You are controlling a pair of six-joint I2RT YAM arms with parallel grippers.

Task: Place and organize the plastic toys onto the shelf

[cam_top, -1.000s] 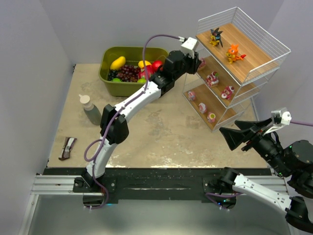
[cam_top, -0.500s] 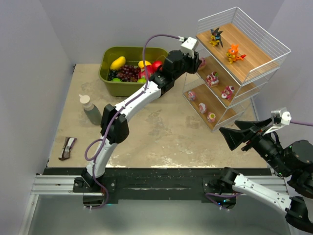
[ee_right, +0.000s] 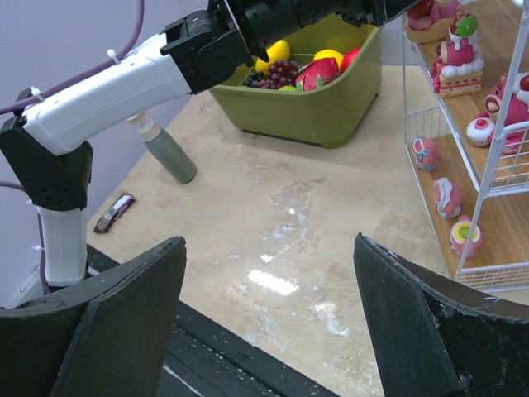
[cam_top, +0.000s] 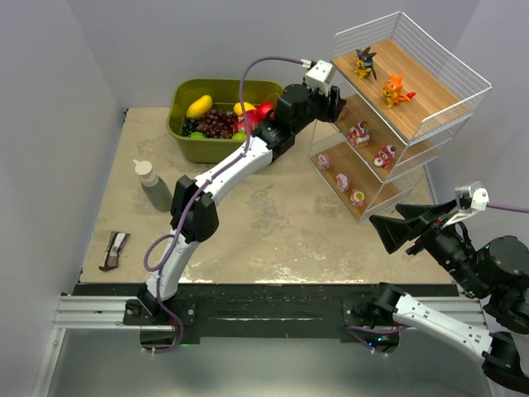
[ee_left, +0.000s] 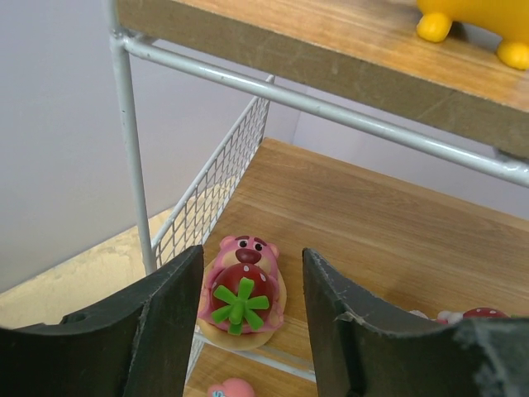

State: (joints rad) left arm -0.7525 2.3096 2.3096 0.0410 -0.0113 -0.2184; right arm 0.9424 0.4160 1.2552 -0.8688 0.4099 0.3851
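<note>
Hemmed in on the middle tier of the shelf (cam_top: pixel 421 91): mesh side wall (ee_left: pixel 211 194) on the left, top tier's rail (ee_left: pixel 372 124) overhead (pink bear toy (ee_left: pixel 241 291) between the fingers of the left hand (ee_left: pixel 250 269)). Bare wood free right of the bear. Open tabletop (cam_top: pixel 273 223) before the shelf, up to green bin (cam_top: pixel 198 149) and bottle (cam_top: pixel 153 186).

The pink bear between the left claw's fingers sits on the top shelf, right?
No. The pink bear between the left claw's fingers sits on the middle tier of the shelf, not the top one. The left wrist view shows it.
</note>
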